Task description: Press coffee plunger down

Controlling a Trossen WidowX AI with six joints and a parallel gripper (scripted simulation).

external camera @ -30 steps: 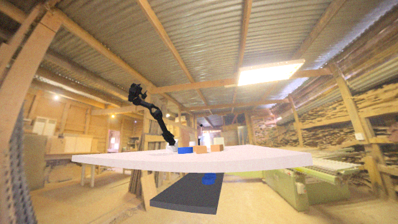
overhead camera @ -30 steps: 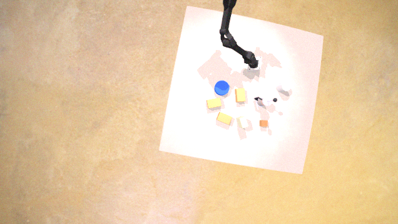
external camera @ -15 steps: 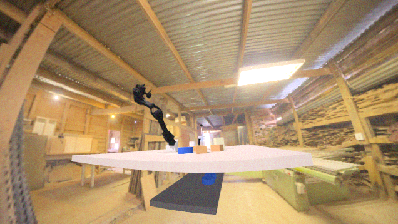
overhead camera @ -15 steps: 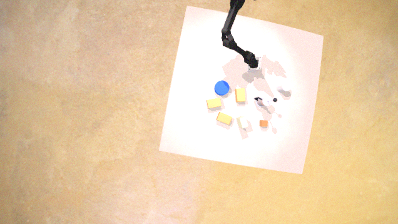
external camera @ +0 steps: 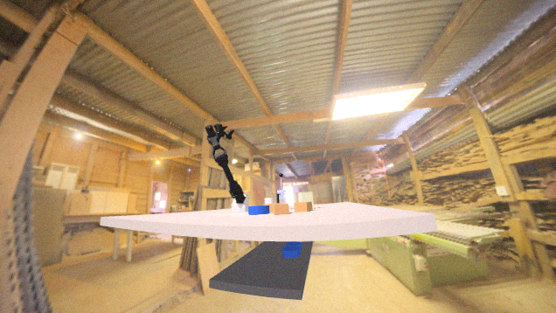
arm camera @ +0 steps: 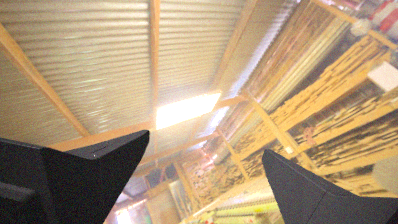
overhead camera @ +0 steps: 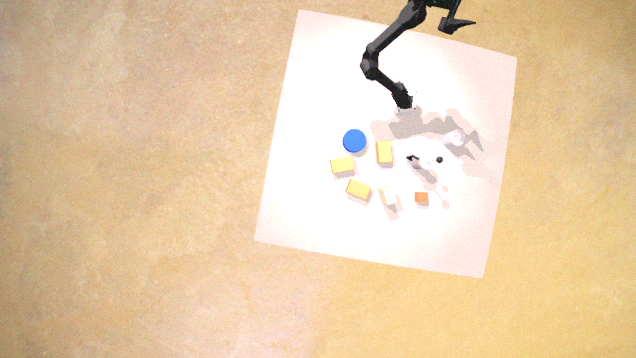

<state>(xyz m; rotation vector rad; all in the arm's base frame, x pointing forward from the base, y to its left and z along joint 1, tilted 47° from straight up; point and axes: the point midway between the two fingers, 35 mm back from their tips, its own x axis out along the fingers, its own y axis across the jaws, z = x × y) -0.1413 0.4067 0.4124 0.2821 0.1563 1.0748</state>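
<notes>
The coffee press stands upright on the white table, pale and hard to make out, with a black handle on one side. Its black plunger knob stands on a thin rod well above the body, so the plunger is up. My gripper is open and empty, raised high above the table and well away from the press. In the top view only part of it shows, at the top edge. The wrist view shows both black fingers wide apart against the roof, without the press.
A blue disc, several yellow-topped blocks, a pale block and an orange block lie around the press. A white round object is close to it. The arm's base stands on the table.
</notes>
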